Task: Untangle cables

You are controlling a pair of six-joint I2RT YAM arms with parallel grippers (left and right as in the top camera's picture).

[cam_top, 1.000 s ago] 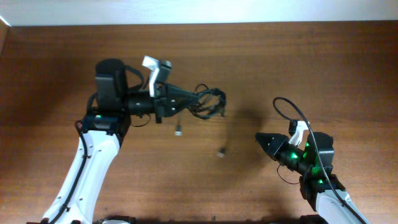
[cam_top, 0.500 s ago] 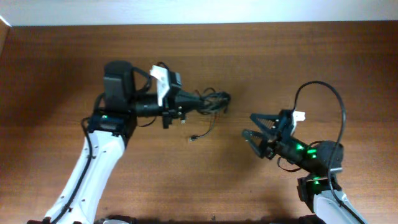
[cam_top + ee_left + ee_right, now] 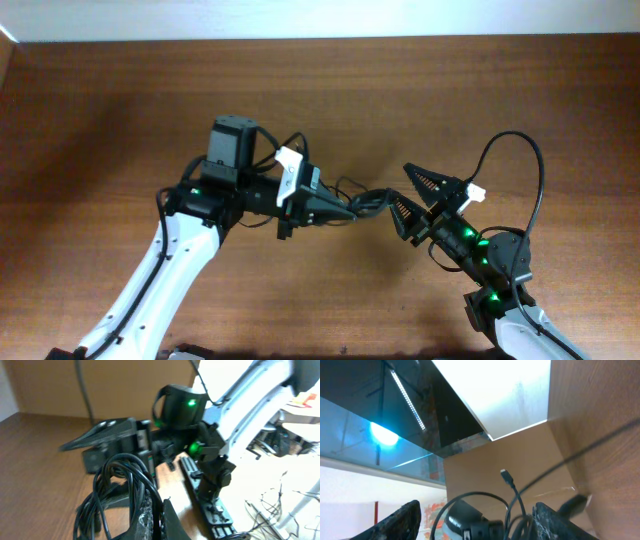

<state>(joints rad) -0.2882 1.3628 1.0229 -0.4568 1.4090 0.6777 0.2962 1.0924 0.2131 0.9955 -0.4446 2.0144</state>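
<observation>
The cables [image 3: 372, 198] hang as one tangled black bundle in mid-table, and my left gripper [image 3: 350, 212] is shut on their left end. In the left wrist view the loops [image 3: 117, 485] bulge out ahead of the closed left gripper [image 3: 159, 517]. My right gripper [image 3: 412, 196] stands open right at the bundle's other end, one finger on each side. In the right wrist view the cables [image 3: 517, 505] rise beside the right-hand finger [image 3: 555, 520] of the open right gripper [image 3: 477, 522]. A small plug [image 3: 506, 476] sticks up from them.
The brown wooden table [image 3: 500, 100] ends at a white wall strip along the far side. The right arm's own thick cable [image 3: 520, 160] arches above its wrist. The left arm's body [image 3: 230, 160] lies left of centre.
The left arm carried the bundle rightward and nearer the front. The right gripper opened, swung up and left, and now brackets the bundle's end. Loose plugs seen dangling earlier no longer show.
</observation>
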